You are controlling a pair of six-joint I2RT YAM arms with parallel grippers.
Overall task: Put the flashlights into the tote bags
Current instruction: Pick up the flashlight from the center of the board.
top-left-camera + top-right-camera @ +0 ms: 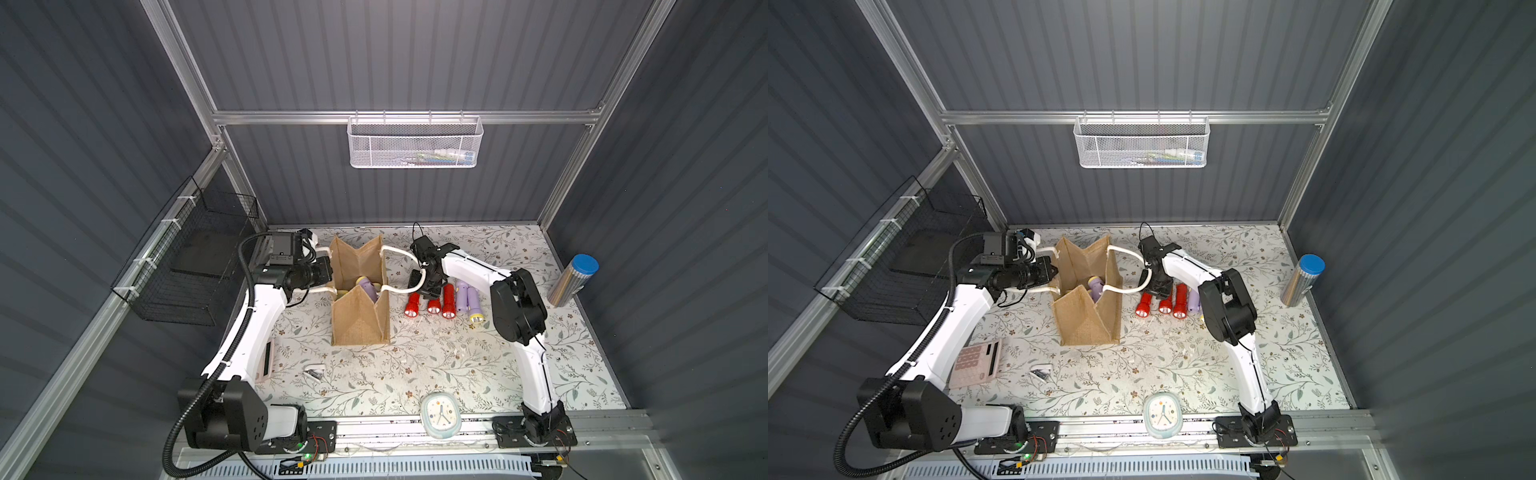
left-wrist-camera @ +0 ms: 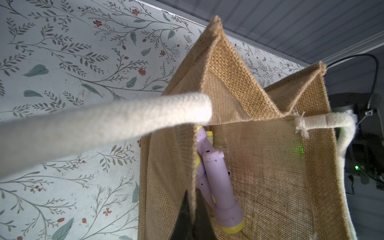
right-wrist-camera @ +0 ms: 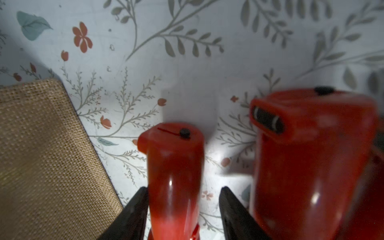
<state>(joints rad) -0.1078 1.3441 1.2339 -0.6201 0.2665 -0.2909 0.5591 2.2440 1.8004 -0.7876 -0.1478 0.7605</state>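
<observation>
The red flashlights (image 1: 448,301), three of them, lie side by side on the floral table (image 1: 415,365) with their heads toward six o'clock. Two lavender flashlights (image 1: 475,305) with yellow heads lie just beside them at three o'clock. The right gripper (image 3: 182,189) stands over the red ones, unclenched, its jaws astride one red body: one jaw touches it and a gap shows at the other. Which of the three it straddles the top views do not settle. At the row's nine o'clock, near but apart, the tote bag (image 1: 359,324) stands upright with its mouth open and its gussets folded inward. At least two more lavender torches (image 2: 216,187) lie crossed inside it. The left gripper (image 2: 192,199), at the bag's nine o'clock, is clenched on the rim of the burlap wall, beside one white rope handle (image 2: 104,122). The opposite handle (image 2: 324,120) loops out toward the right arm's wrist; whether it touches I cannot tell. A silver cylinder (image 1: 573,280) with a blue cap stands at the table's three o'clock edge. A pale alarm clock (image 1: 438,415) lies at six o'clock and a pink calculator (image 1: 976,361) near eight o'clock, partly under the left arm. A white mesh basket (image 1: 413,143) hangs at twelve o'clock and a black wire basket (image 1: 187,257) at nine.
</observation>
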